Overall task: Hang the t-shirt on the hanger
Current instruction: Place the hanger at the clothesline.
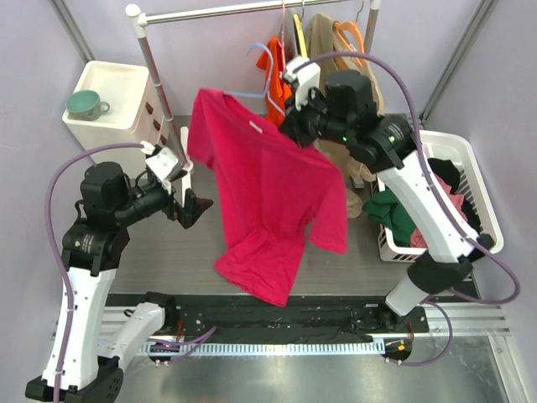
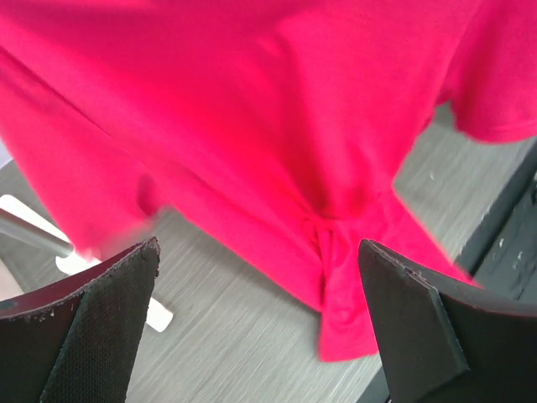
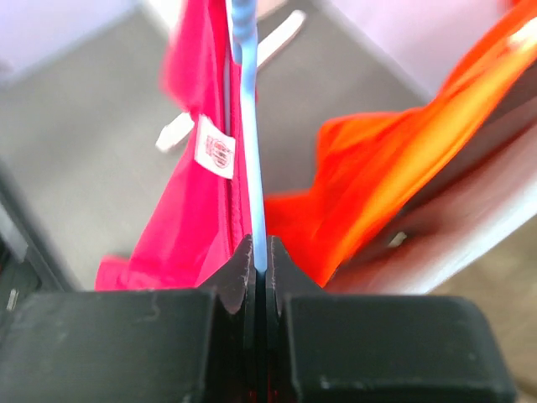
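right fingers (image 3: 235,277): you see them clamped shut on the hanger (image 3: 249,126) wire, raised at the far middle.
t-shirt (image 1: 268,201): hangs from the hanger, over the middle of the table (image 1: 168,252).
left fingers (image 2: 109,311): spread wide, holding nothing, just left of the t-shirt.

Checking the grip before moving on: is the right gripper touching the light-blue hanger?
Touching. The right wrist view shows the right gripper shut on the light-blue hanger, its wire pinched between both fingers with no gap.
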